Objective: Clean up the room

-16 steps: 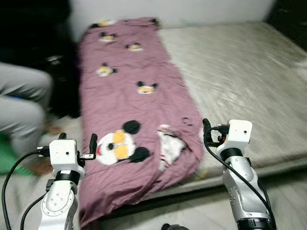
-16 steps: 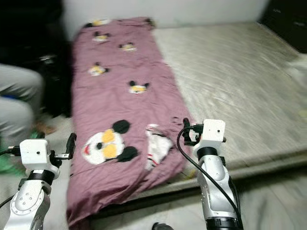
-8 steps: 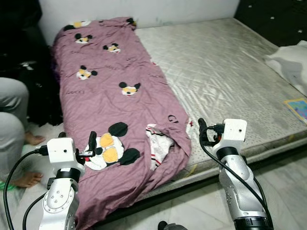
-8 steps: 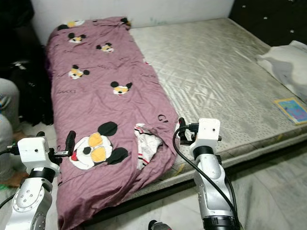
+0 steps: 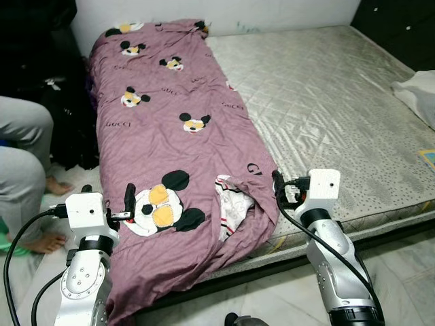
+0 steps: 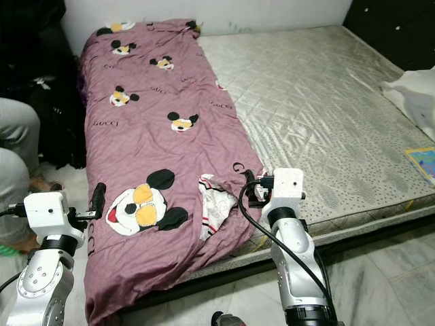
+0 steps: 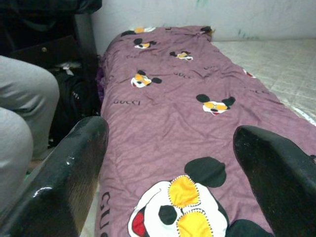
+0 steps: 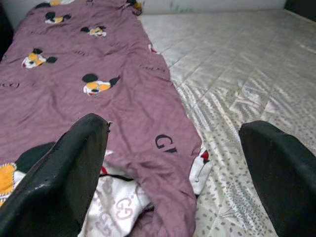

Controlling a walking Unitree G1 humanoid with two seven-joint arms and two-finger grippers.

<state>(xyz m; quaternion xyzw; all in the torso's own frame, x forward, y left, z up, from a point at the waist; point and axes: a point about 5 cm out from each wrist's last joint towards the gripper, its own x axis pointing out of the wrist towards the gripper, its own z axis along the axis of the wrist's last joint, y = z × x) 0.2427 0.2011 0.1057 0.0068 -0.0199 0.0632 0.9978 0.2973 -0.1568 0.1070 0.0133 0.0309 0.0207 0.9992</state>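
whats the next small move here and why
Probably reach both open grippers, left and right, forward and down to the near edge of the purple mouse-print quilt. It covers one strip of the grey quilted mattress, its near end rumpled and drooping off the edge.

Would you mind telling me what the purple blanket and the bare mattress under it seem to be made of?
The blanket looks like soft woven fabric, probably cotton, matte: it creases, bunches at the near edge, and carries printed cartoon mouse heads and lettering. The mattress looks covered in quilted synthetic cloth with a slight sheen: stitched diamond lines and pale glossy streaks show across it. What fills it cannot be told.
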